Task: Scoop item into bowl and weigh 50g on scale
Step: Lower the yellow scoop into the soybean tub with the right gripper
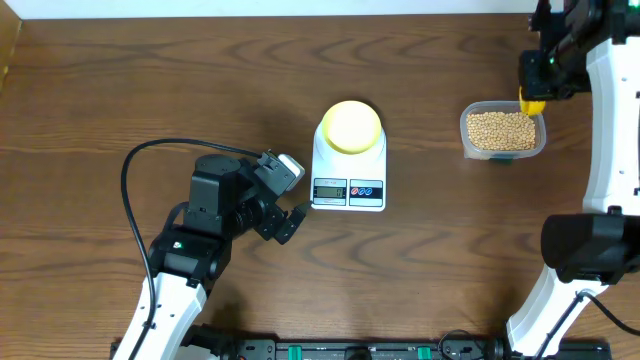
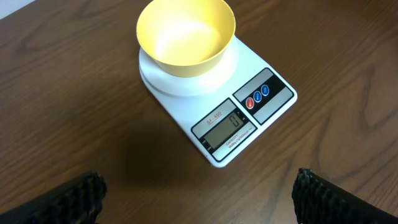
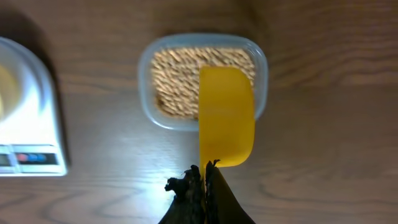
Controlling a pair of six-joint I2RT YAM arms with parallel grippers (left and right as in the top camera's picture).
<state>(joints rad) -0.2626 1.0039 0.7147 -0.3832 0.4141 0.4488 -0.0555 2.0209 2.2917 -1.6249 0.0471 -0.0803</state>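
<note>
The pale-yellow bowl [image 1: 350,126] stands empty on the white scale [image 1: 348,178] at the table's middle; both show in the left wrist view, the bowl [image 2: 186,35] and the scale [image 2: 249,118], whose display reads 0. The tan beans [image 1: 500,129] fill a clear tub [image 1: 503,150] at the right, and they show in the right wrist view [image 3: 180,78]. My right gripper [image 3: 205,171] is shut on a yellow scoop [image 3: 226,118] held over the tub's right part [image 1: 532,97]. My left gripper [image 2: 199,193] [image 1: 285,205] is open and empty, left of the scale.
The tub's rim [image 3: 146,106] shows in the right wrist view, with the scale's corner [image 3: 31,137] to its left. A black cable [image 1: 135,165] loops over the table by the left arm. The table's far edge runs along the top.
</note>
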